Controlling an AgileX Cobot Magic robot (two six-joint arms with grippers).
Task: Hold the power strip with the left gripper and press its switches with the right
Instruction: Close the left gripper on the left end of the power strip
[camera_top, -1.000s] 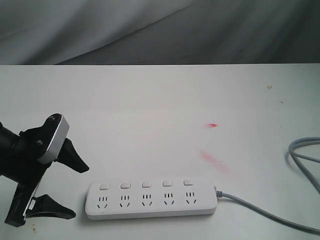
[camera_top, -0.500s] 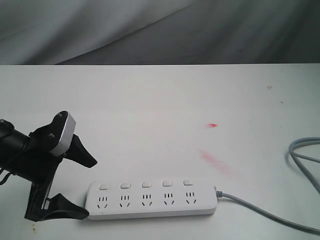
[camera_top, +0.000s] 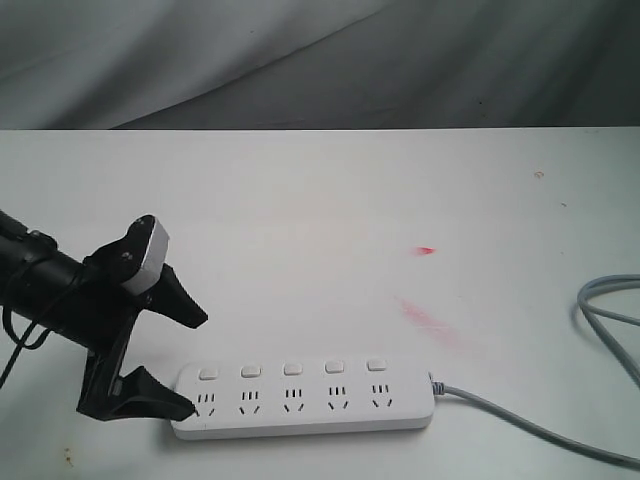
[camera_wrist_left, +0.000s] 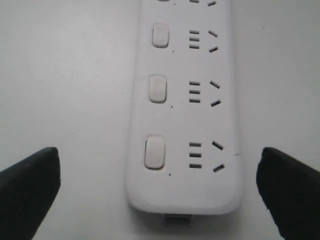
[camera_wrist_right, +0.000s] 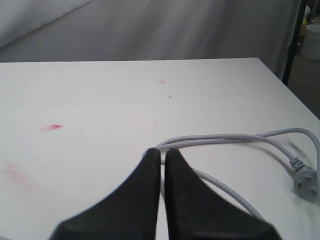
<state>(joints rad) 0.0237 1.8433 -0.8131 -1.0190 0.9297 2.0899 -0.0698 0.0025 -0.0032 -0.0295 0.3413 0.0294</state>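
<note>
The white power strip (camera_top: 310, 412) lies flat near the table's front edge, its grey cable (camera_top: 520, 420) running off to the right. Its five switches (camera_top: 292, 369) sit in a row above the sockets. My left gripper (camera_top: 193, 363) is open at the strip's left end, one black finger on each side. In the left wrist view both fingertips (camera_wrist_left: 35, 175) stand apart from the strip (camera_wrist_left: 185, 125), level with the end switch (camera_wrist_left: 154, 152). My right gripper (camera_wrist_right: 162, 151) is shut with nothing in it, above the cable (camera_wrist_right: 235, 137). It is out of the exterior view.
The cable loops at the table's right side (camera_top: 610, 310) and ends in a grey plug (camera_wrist_right: 306, 182). Two red smears (camera_top: 430, 322) mark the tabletop behind the strip. A grey cloth backdrop hangs behind the table's far edge (camera_top: 320, 129).
My left gripper has moved right and slightly forward, still open, until its fingers flank the strip's left end. The strip has not moved.
</note>
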